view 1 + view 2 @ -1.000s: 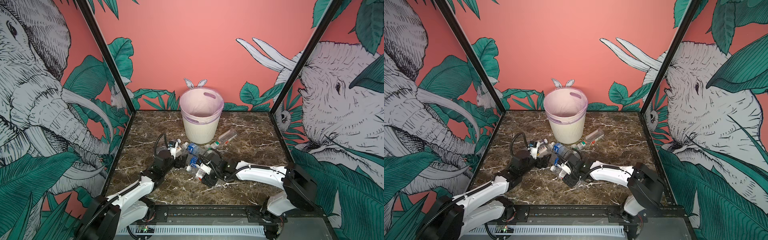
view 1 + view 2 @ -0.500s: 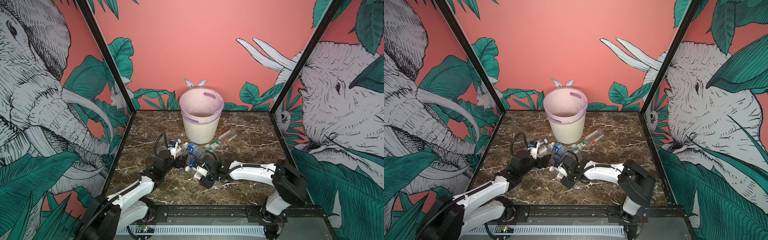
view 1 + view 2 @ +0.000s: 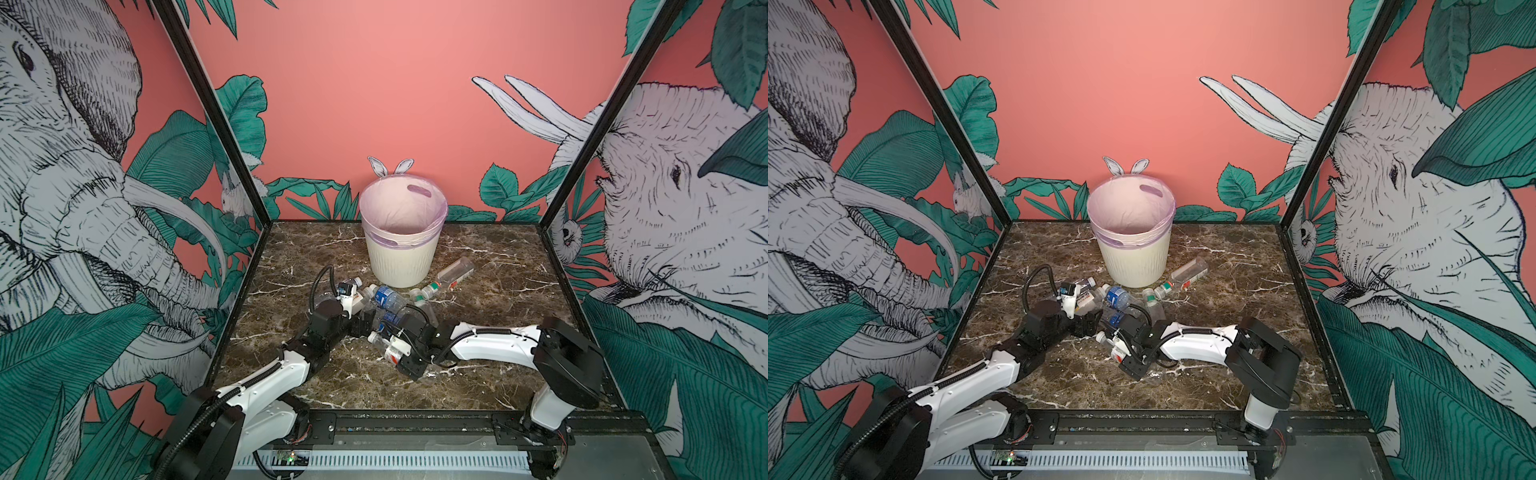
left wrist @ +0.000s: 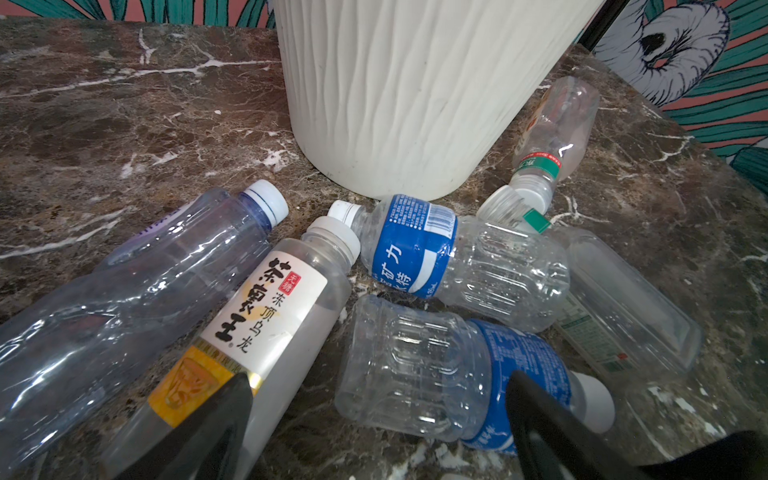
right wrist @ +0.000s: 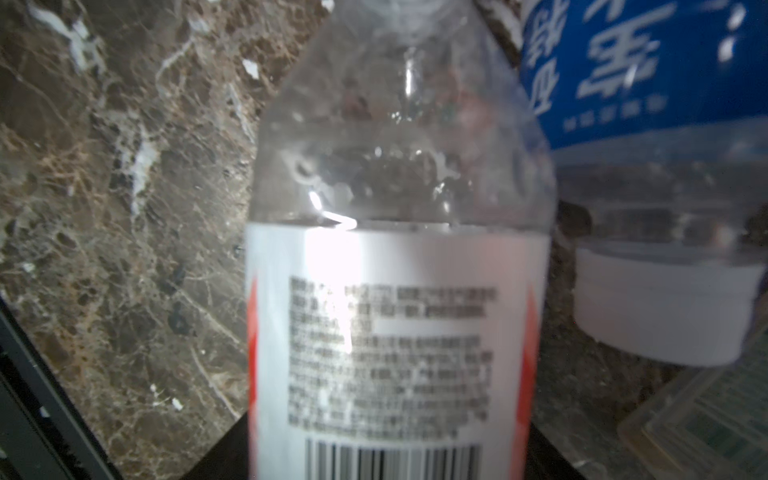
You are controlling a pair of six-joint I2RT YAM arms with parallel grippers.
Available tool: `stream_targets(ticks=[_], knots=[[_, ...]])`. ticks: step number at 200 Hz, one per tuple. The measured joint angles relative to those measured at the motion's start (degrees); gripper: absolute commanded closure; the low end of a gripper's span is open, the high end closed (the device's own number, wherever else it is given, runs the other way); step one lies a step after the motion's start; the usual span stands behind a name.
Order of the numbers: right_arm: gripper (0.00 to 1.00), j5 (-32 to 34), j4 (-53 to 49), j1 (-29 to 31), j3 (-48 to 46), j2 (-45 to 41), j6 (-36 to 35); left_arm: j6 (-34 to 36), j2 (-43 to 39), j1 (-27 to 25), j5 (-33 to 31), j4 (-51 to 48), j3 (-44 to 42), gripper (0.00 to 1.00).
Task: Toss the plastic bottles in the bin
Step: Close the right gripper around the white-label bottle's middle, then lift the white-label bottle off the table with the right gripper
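The bin stands at the back middle, its cream ribbed wall filling the top middle of the left wrist view. Several plastic bottles lie in front of it. My right gripper is low over the table, shut on a clear bottle with a red-and-white label. My left gripper stands open over the pile. One of its fingers lies over a white-and-yellow tea bottle. A blue-labelled bottle lies between the fingers.
More bottles lie nearby: a second blue-labelled one against the bin's foot, a bluish one, a square clear one, green-capped ones and a square one right of the bin. Painted walls close three sides.
My right gripper has moved a little to the left towards the pile with the red-labelled bottle between its fingers. The left arm has stayed still.
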Motion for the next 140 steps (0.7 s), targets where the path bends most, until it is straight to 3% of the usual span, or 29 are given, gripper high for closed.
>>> stream_targets(ticks=[50, 140], knots=[[0.47, 1.8, 0.0, 0.3, -0.1, -1.0, -0.3, 0.0, 0.0, 0.0, 0.0, 0.0, 0.0, 0.04], [0.54, 6.5, 1.3, 0.7, -7.2, -15.1, 1.3, 0.0, 1.2, 0.0, 1.6, 0.8, 0.0, 0.04]])
